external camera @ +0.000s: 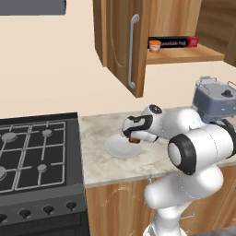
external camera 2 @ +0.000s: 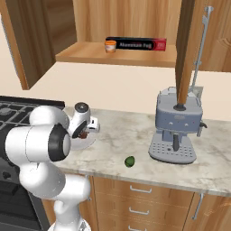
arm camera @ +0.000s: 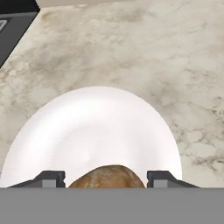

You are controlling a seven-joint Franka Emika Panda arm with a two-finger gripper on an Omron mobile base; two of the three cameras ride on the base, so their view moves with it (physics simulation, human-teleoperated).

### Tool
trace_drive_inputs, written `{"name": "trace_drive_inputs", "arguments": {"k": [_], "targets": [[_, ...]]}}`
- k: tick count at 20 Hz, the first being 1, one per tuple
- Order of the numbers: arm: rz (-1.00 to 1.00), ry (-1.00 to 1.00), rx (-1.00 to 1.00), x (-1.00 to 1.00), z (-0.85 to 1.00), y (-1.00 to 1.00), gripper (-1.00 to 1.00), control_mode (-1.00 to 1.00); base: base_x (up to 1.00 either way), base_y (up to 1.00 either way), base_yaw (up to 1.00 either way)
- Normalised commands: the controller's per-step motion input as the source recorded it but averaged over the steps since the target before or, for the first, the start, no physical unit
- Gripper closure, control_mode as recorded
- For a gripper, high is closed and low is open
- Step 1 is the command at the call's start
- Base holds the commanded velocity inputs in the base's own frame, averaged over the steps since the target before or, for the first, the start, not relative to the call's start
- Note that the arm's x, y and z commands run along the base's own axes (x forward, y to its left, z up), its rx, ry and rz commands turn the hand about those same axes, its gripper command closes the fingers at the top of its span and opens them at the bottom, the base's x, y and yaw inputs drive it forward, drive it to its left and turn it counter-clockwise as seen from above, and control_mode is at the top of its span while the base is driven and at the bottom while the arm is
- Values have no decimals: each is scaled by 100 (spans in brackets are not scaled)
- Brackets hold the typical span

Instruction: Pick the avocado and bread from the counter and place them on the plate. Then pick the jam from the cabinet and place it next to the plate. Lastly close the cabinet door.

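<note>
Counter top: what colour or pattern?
The counter is beige-grey marbled stone, clearest in the hand view.

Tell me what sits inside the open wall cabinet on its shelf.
On the cabinet shelf stand the small orange jam and, beside it, a long black-and-red box. The open door hides part of the shelf's right end in the right base view.

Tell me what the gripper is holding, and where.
The gripper holds the round brown bread roll by its two sides, above the white plate.
</note>
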Motion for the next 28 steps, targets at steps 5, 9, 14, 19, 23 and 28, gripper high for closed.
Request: {"name": "trace_drive_inputs", "arguments": {"k": [5, 9, 14, 19, 23, 28], "targets": [[7, 0, 3, 0, -40, 22, 100, -100, 0, 0, 0], [4, 0, 0, 0, -29, 15, 100, -100, 0, 0, 0], [1, 0, -5, 5, -19, 14, -100, -100, 0, 0, 0], [0, -2, -10, 4, 2, 6, -100, -100, 0, 0, 0], [1, -6, -4, -2, 47, 1, -100, -100, 0, 0, 0], [1, -3, -2, -1, 44, 0, -100, -100, 0, 0, 0]]}}
